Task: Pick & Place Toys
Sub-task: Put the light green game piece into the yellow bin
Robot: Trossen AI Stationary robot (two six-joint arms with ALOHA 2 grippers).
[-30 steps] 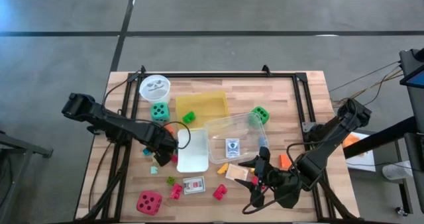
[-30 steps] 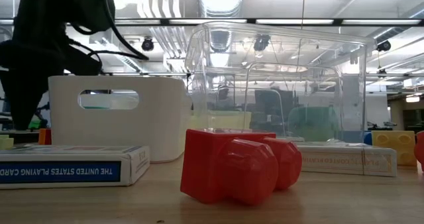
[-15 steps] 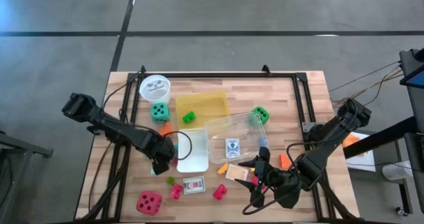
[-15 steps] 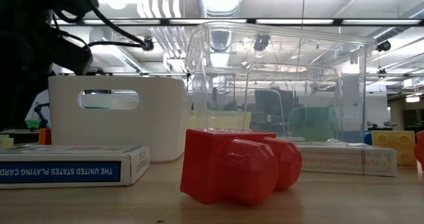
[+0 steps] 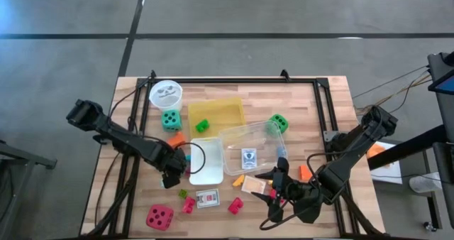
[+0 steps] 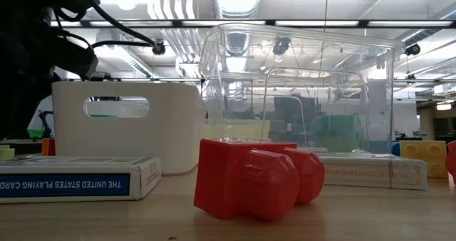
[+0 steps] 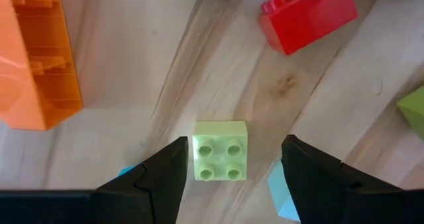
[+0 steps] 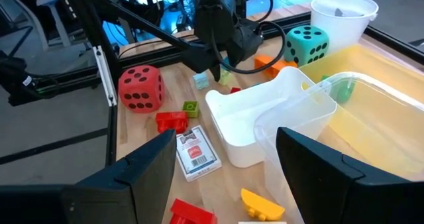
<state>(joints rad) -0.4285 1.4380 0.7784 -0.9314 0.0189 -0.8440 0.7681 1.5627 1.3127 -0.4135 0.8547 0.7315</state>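
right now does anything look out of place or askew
The clear plastic box sits skewed, one corner overlapping the yellow tray. Toys lie scattered loose on the table, such as the red die. Nothing looks damaged.

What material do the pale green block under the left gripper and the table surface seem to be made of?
The pale green block looks like moulded plastic with a smooth, slightly glossy finish: it has four round studs and crisp, even edges. The table looks like light wood, probably sealed: grain lines and a small knot show. The left gripper hangs open over the block.
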